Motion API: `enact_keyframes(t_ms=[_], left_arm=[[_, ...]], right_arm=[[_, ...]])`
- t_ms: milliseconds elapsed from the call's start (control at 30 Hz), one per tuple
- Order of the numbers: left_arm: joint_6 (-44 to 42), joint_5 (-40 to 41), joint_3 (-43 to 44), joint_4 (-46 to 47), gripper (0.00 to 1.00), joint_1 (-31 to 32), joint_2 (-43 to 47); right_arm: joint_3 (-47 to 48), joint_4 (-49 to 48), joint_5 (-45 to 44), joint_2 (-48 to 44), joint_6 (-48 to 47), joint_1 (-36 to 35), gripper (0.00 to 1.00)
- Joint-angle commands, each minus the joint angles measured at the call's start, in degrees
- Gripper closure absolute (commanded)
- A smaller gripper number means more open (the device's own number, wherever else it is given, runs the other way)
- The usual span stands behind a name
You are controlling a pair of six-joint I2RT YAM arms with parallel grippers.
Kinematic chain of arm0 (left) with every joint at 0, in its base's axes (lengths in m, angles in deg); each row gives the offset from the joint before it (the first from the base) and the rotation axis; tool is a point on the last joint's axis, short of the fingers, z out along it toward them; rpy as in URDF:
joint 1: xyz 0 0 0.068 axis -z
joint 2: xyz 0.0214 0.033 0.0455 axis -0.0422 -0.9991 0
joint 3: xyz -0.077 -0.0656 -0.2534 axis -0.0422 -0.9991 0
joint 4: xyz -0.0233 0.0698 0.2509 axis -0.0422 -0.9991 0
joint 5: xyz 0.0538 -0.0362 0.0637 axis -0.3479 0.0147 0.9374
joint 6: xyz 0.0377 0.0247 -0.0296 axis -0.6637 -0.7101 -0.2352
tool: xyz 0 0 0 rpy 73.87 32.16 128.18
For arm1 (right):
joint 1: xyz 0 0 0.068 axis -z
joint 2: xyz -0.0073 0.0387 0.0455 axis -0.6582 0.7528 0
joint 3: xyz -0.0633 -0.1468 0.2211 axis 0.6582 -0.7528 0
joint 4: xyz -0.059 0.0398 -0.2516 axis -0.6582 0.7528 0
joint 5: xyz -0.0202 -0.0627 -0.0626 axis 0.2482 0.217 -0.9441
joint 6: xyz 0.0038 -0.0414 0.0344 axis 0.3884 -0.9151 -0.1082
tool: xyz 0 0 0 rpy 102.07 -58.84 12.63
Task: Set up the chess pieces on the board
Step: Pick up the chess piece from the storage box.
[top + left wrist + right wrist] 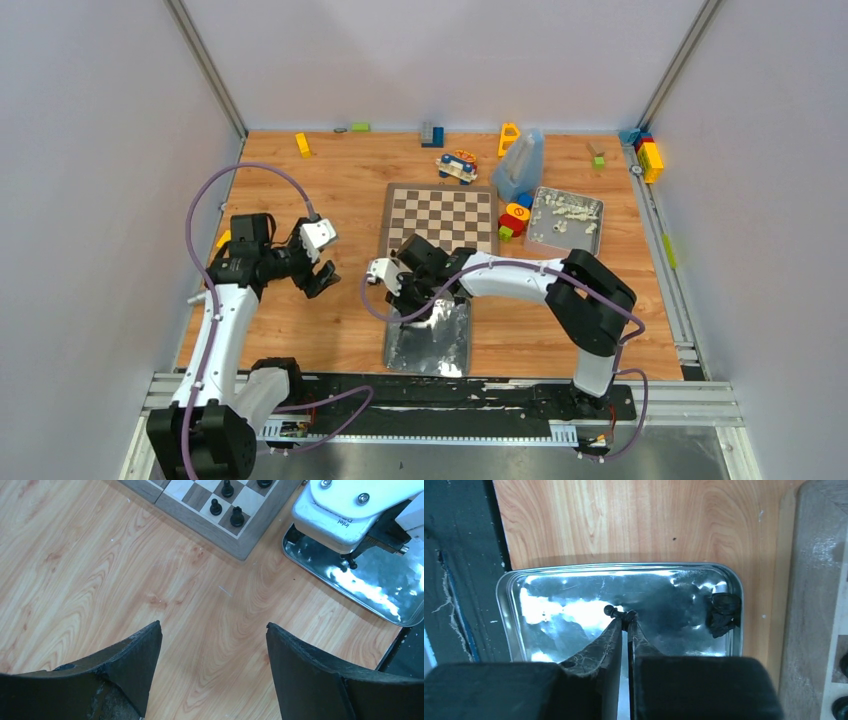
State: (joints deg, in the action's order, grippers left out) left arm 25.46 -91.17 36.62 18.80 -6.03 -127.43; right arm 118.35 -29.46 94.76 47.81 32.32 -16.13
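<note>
The chessboard lies at the table's middle back. Its near corner shows in the left wrist view with four black chess pieces on its edge squares. My right gripper is shut on one small black chess piece, held by its tips just above a silver tray. A crumpled black patch lies in that tray's corner. In the top view the right gripper hangs over this tray. My left gripper is open and empty above bare wood, left of the board.
A second silver tray holding white pieces stands right of the board. A translucent blue jug and coloured toy blocks sit between them. More blocks line the back edge and right rail.
</note>
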Motion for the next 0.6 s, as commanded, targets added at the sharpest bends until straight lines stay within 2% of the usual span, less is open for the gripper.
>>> enact_keyframes(t_ms=[0,100,300,333,567], left_arm=[[-0.57,-3.06,1.49,0.79,0.17,1.16,0.61],[-0.07,-3.35,1.21,2.32,0.20,2.78,0.74],[2.32,1.19,-0.32,9.43,0.27,13.94,1.94],[2.04,4.90,2.02,10.52,0.31,20.11,-0.32],[-4.29,17.67,8.52,11.64,0.34,35.51,-7.16]], right_arm=[[-0.25,-0.01,3.55,-3.62,1.65,1.40,0.98],[1.10,1.56,8.37,-4.45,3.67,5.26,0.99],[4.16,3.62,22.29,-5.89,7.49,14.00,1.00],[6.24,4.42,27.15,-6.11,8.70,17.70,1.00],[10.24,5.71,37.55,-4.05,13.85,25.27,1.00]])
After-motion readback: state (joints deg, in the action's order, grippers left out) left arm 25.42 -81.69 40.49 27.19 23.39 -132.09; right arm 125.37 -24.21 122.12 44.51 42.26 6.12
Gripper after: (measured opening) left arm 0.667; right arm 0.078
